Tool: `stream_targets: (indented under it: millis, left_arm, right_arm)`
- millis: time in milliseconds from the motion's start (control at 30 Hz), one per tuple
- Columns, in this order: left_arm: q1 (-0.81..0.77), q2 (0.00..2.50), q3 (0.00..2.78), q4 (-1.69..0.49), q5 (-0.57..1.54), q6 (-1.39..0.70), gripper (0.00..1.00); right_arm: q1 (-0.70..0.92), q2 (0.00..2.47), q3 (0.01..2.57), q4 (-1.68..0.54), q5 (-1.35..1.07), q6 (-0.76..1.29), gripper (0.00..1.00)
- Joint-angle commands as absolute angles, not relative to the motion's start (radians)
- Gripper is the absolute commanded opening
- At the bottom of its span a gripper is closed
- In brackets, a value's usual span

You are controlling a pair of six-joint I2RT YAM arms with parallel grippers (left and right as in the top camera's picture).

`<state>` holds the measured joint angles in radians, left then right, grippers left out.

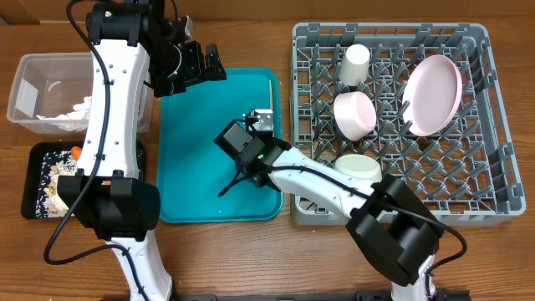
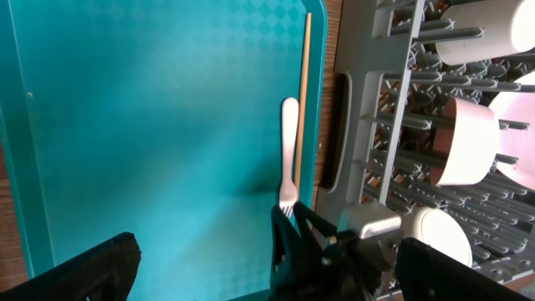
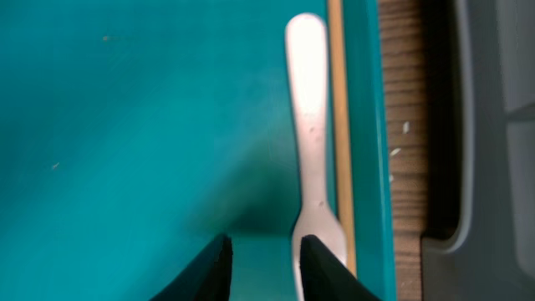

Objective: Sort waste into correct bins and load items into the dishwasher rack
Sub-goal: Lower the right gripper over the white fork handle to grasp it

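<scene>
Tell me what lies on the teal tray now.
A white fork and one wooden chopstick lie along the right edge of the teal tray. The right gripper partly hides the fork's tines.

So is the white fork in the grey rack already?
No, the fork lies flat on the teal tray beside the chopstick, outside the rack.
</scene>
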<state>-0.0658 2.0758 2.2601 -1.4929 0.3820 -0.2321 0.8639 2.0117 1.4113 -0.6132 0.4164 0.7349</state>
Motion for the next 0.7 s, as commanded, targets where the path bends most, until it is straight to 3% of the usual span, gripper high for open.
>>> stream_targets:
  millis: [0,667]
  left_arm:
    - [-0.072,2.044,2.282,-1.491,0.382,-0.224,1.00]
    - [-0.072,2.044,2.282,-1.491,0.382,-0.224,1.00]
  right_arm:
    - [0.846,2.028,1.409,-0.595,0.506,0.739,0.33]
    - [0.764,2.039,1.409,-0.562,0.321,0.733,0.33]
